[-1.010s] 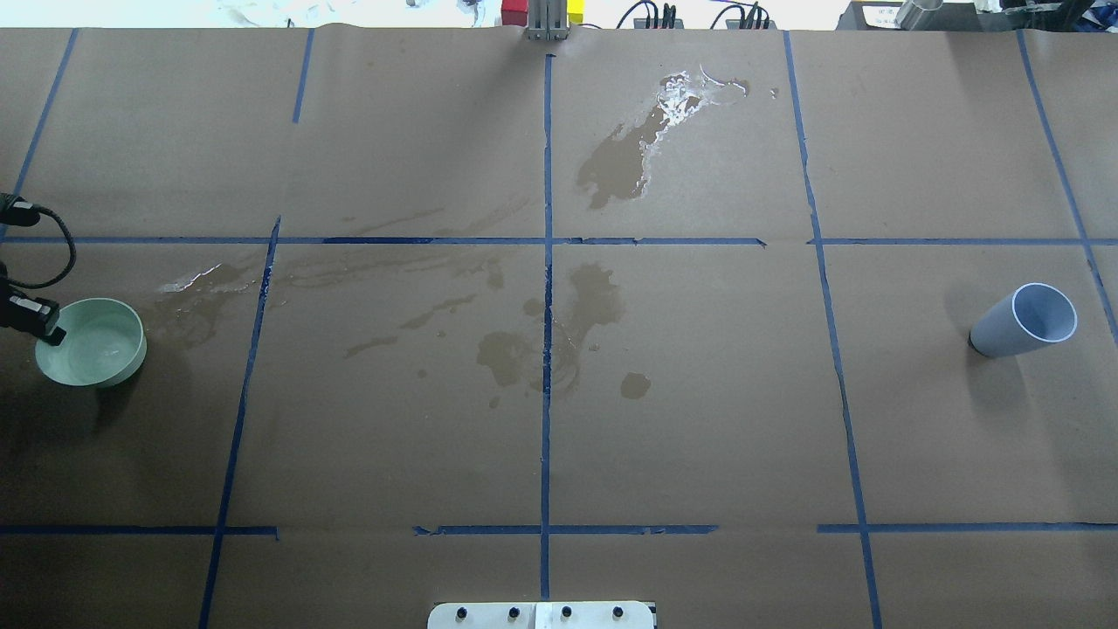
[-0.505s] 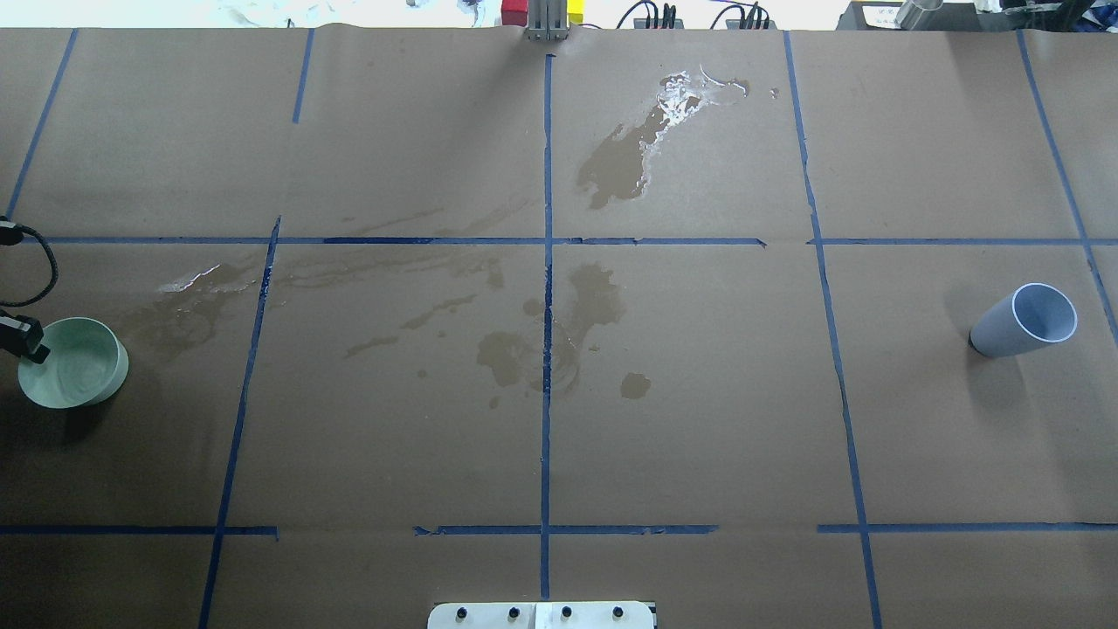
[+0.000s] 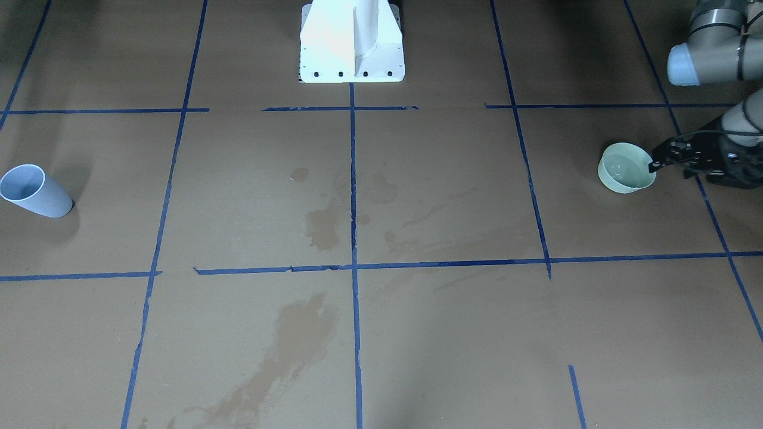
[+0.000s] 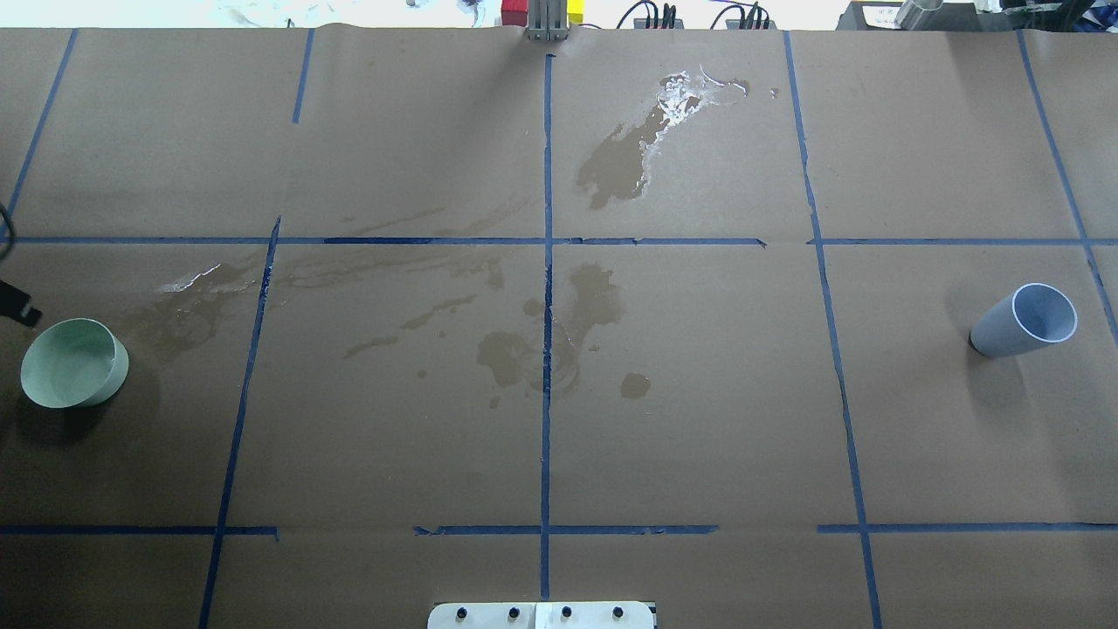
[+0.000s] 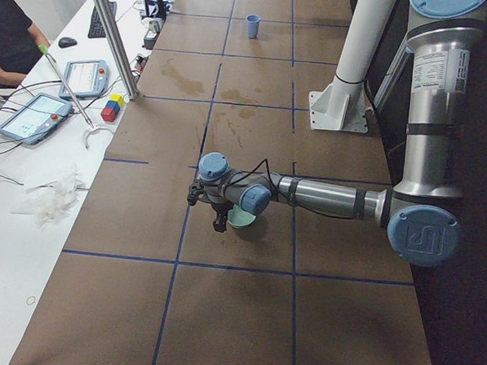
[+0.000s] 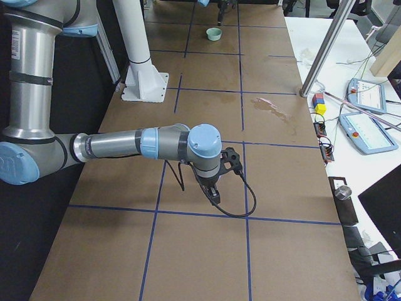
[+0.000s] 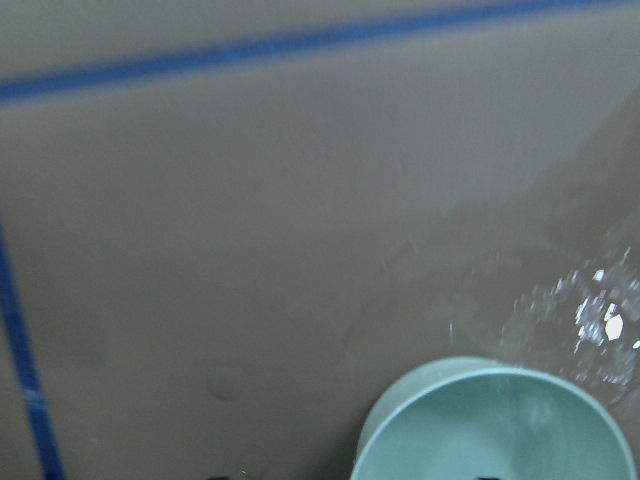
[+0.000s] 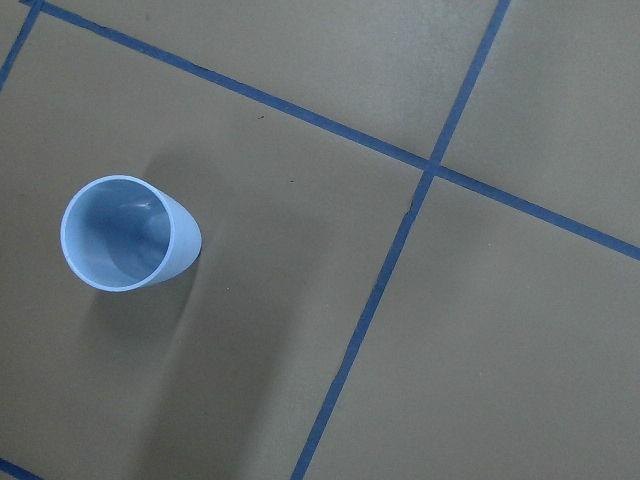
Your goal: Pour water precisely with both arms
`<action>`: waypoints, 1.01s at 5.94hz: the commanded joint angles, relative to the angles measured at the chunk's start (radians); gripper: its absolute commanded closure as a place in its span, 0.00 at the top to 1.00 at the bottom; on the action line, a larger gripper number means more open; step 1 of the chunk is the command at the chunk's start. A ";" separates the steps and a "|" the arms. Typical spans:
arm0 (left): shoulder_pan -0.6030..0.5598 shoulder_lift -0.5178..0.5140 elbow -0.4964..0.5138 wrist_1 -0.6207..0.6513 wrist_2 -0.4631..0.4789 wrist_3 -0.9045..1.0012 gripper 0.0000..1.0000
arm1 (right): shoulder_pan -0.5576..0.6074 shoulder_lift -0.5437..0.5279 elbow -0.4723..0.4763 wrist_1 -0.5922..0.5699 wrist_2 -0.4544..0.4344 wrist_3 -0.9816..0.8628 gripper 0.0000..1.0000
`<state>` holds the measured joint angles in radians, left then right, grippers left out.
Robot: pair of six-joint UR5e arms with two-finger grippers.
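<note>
A pale green bowl (image 4: 74, 362) sits on the brown paper at the table's left end, with a faint sheen of water (image 3: 625, 168) inside. My left gripper (image 3: 656, 164) hovers just off the bowl's rim, its fingers apart and holding nothing; in the overhead view only a black tip (image 4: 21, 307) shows at the edge. The bowl (image 7: 495, 425) fills the bottom of the left wrist view. A light blue cup (image 4: 1022, 321) stands upright at the far right, also seen from above (image 8: 125, 232). My right gripper (image 6: 215, 194) shows only in the exterior right view; it is open and empty.
Dark wet stains (image 4: 559, 332) and a glossy spill (image 4: 677, 100) mark the paper, crossed by blue tape lines (image 4: 547, 262). Fresh droplets (image 7: 600, 320) glint beside the bowl. The white pedestal base (image 3: 351, 42) stands mid-table on the robot's side. A person (image 5: 10, 43) sits at a side desk.
The left gripper carried the green bowl left and toward the robot, then let go of its rim and drew back. The bowl now rests alone. The blue cup has not moved.
</note>
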<state>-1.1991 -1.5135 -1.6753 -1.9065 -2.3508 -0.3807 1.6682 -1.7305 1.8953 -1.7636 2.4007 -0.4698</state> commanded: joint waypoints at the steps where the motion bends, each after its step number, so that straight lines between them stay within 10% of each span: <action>1: -0.147 -0.008 -0.081 0.036 0.001 0.005 1.00 | -0.042 -0.006 -0.012 -0.004 0.000 0.068 1.00; 6: -0.370 0.045 -0.083 0.440 -0.059 0.473 1.00 | -0.136 -0.004 -0.053 0.004 -0.009 0.083 1.00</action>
<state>-1.5579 -1.5014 -1.7618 -1.4864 -2.3812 0.0786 1.5406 -1.7354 1.8439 -1.7607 2.3878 -0.3980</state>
